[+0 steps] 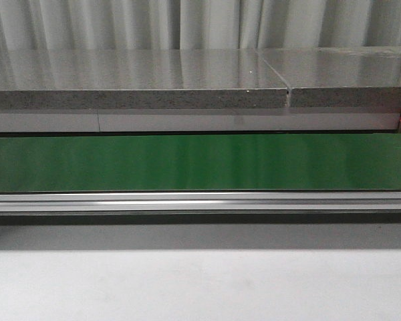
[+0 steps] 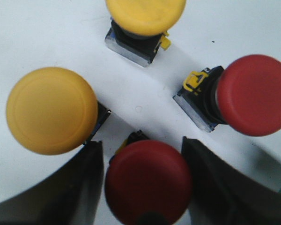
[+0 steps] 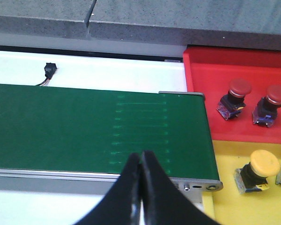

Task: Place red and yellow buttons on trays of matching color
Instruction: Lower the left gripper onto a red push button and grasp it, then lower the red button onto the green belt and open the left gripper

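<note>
The left gripper (image 2: pixel 143 187) is released, fingers straddling a red button (image 2: pixel 148 180) on the white desk (image 2: pixel 47 37); a yellow button (image 2: pixel 51 110) crowds at ten o'clock. It should clamp squarely. The right gripper (image 3: pixel 141 161) hangs clenched, empty, above the green belt (image 3: pixel 75 126).

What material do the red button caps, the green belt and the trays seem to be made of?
The red button cap between the left tool's fingers looks like smooth moulded plastic with a soft sheen. The green belt seems to be a rubber or PVC sheet, semi-glossy, with broad reflections. The red tray and yellow tray look like matte plastic, evenly coloured; this is uncertain.
</note>
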Tool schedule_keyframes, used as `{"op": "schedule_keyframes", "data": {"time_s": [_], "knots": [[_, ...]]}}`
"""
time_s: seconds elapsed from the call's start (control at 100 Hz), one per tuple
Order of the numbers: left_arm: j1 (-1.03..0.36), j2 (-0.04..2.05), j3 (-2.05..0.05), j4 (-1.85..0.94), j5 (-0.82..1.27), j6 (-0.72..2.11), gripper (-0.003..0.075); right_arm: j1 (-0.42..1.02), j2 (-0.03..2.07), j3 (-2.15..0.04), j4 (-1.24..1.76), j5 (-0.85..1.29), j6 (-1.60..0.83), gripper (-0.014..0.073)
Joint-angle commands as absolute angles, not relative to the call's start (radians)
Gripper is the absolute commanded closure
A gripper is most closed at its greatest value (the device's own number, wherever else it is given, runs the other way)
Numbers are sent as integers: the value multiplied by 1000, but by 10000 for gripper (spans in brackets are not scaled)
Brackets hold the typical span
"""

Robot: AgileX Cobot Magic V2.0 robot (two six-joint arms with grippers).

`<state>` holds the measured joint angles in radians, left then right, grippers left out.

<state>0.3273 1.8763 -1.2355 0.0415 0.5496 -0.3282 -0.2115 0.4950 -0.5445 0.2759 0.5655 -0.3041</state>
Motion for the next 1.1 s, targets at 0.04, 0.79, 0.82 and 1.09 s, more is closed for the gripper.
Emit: {"op": "schedule_keyframes", "data": {"time_s": [0.04,0.79,0.82,1.09], "knots": [[331,1831,-1267,38,509,-329,540,-211,495,-571,284,504,-316,661],[163,1498,-1264,72,662,-272,739,-211,495,-571,284,504,-316,661],[154,1490,-1263,72,670,-272,739,-211,495,-571,284,504,-316,661],[66,1469,-1159,88,630,-272,739,-211,495,-571,284,504,-316,661]]}}
